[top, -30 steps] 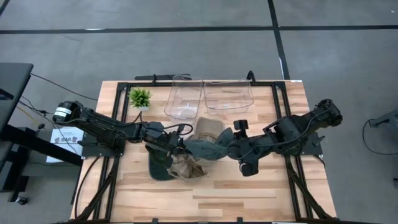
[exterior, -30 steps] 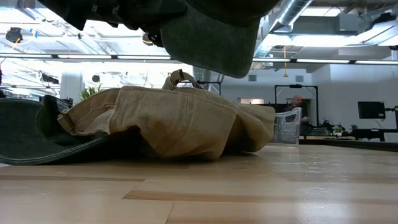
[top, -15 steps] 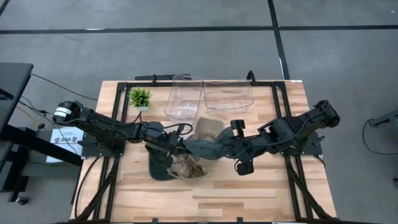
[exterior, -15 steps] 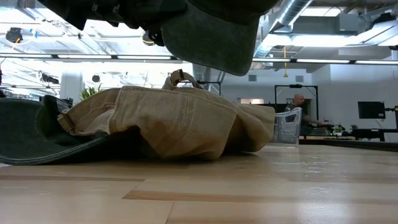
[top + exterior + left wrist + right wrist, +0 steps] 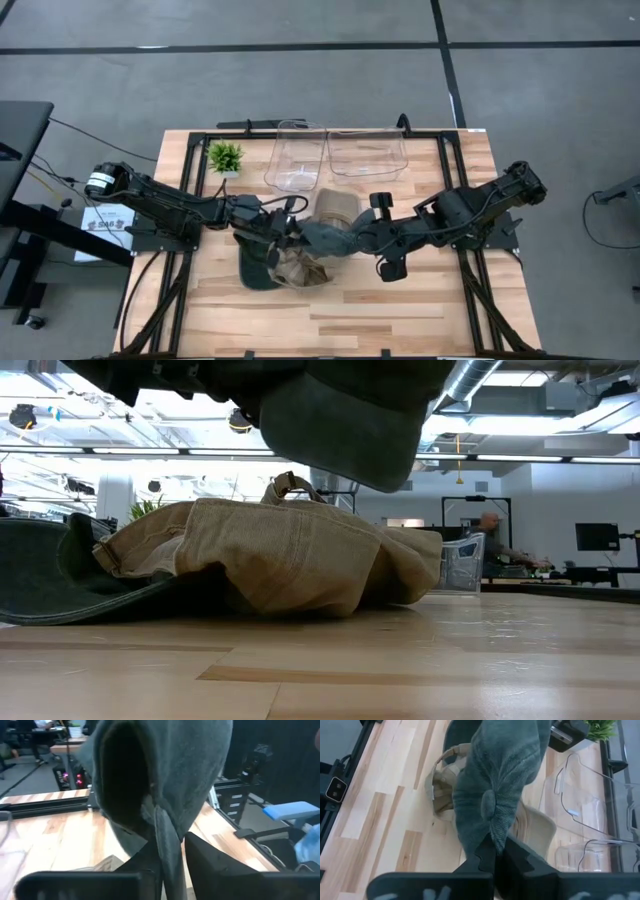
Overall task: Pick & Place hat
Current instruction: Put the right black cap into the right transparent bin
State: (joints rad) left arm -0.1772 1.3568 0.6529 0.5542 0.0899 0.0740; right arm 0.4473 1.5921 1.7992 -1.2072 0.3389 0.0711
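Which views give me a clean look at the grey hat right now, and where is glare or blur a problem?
High view: evenly lit, grey hat small between both arms. Low view: bright ceiling lights behind, hat a dark shape overhead. Left wrist view: hat fills the frame, soft, interior black. Right wrist view: sharpest, hat clear.

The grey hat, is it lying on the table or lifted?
Lifted: the grey hat hangs above the tan hat, with the right gripper shut on its crown.

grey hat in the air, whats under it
Under the grey hat lies a tan hat on the table, overlapping a dark hat. Whatever lies beneath the tan one is hidden.
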